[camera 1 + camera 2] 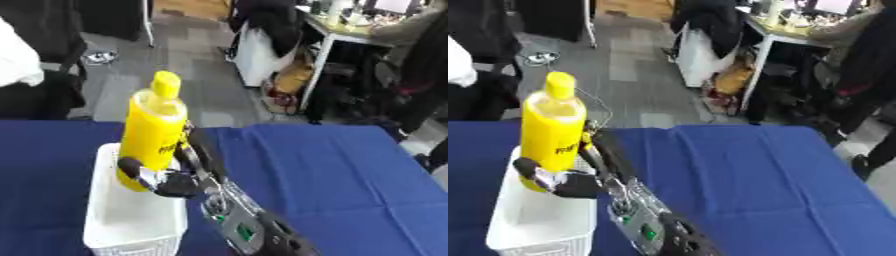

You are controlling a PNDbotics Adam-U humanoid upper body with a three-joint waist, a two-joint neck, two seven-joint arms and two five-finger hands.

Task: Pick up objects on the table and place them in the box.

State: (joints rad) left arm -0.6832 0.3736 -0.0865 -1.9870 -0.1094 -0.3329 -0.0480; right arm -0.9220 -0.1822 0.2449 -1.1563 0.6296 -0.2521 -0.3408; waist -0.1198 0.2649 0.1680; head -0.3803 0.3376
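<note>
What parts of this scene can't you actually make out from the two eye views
- Yellow bottle: its base is partly hidden behind the hand in both views; whether it touches the white box floor cannot be told.
- Bottle label: dark print, blurred, unreadable.
- Box: near wall cut by the bottom edge; no contents can be made out.
- Other hand: shows in neither view.

Upright yellow bottle (pixel 153 131) over white box (pixel 133 220)
</note>
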